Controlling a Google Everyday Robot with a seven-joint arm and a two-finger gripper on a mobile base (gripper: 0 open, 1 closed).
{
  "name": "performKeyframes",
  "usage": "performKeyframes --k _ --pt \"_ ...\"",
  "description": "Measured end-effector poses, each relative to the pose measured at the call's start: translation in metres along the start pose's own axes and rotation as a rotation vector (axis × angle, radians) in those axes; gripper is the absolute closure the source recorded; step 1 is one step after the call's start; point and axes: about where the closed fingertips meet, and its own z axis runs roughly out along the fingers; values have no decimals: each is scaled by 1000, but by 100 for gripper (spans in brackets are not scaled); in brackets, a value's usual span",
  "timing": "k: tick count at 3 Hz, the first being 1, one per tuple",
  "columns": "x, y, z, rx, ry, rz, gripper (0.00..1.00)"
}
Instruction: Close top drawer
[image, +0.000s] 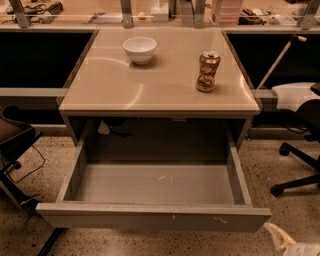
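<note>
The top drawer (150, 219) is pulled far out from under the beige tabletop (160, 85). Its wide grey front panel with small pale scratch chips faces me near the bottom of the view. Its plain grey tray (155, 184) is empty. My gripper (286, 242) shows as a pale shape at the bottom right corner. It is just right of and below the drawer front's right end, apart from it.
A white bowl (139, 49) and a gold drink can (207, 71) stand on the tabletop. A dark chair (15, 140) is at the left, and an office chair base with castors (295, 175) at the right. A speckled floor (285, 165) surrounds the drawer.
</note>
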Motion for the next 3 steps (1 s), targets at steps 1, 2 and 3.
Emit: performKeyframes --k 1,2,3 --pt "6 45 35 -84 -13 -42 0" --pt "-7 64 65 -146 2 -127 0" --pt "-32 40 75 -115 11 -172 0"
